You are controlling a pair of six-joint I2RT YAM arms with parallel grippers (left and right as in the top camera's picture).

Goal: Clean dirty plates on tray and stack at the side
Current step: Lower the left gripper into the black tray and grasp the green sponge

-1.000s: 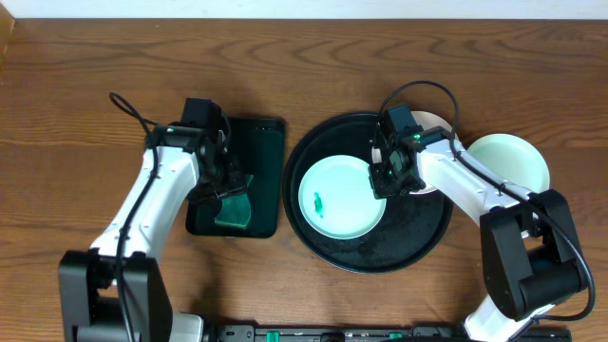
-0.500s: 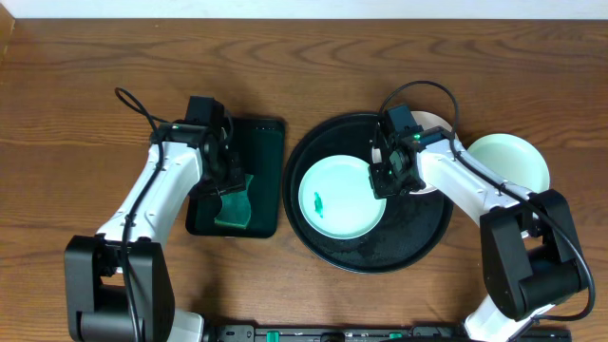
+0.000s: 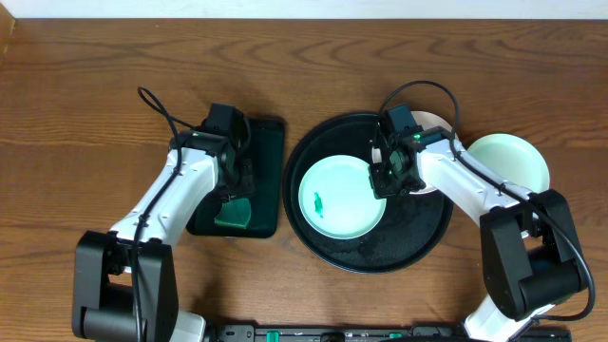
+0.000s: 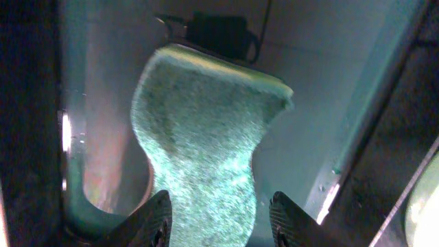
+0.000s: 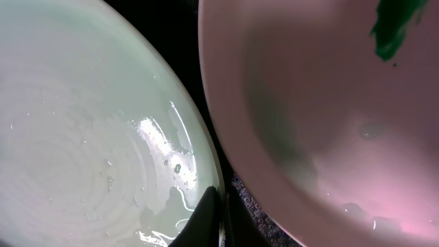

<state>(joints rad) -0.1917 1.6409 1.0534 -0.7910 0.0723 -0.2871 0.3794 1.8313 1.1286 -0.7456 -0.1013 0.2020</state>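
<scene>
A pale mint-green plate (image 3: 340,197) with a small green smear lies on the left half of the round black tray (image 3: 418,233). My right gripper (image 3: 389,177) is shut on its right rim; in the right wrist view the two fingers pinch the edge of the mint plate (image 5: 82,137). A white plate (image 5: 329,103) with a green smear lies just beside it, at the tray's upper right (image 3: 430,122). Another mint plate (image 3: 510,161) rests on the table right of the tray. My left gripper (image 4: 223,223) hangs open over a green sponge (image 4: 199,137).
The sponge (image 3: 233,211) lies in a small rectangular dark green tray (image 3: 266,152) left of the black tray. Brown wooden table (image 3: 95,95) surrounds both trays. The right arm's cable loops above the white plate.
My left arm has shifted to the right above the green tray. The sponge has stayed in place. The right arm and the plates have not moved.
</scene>
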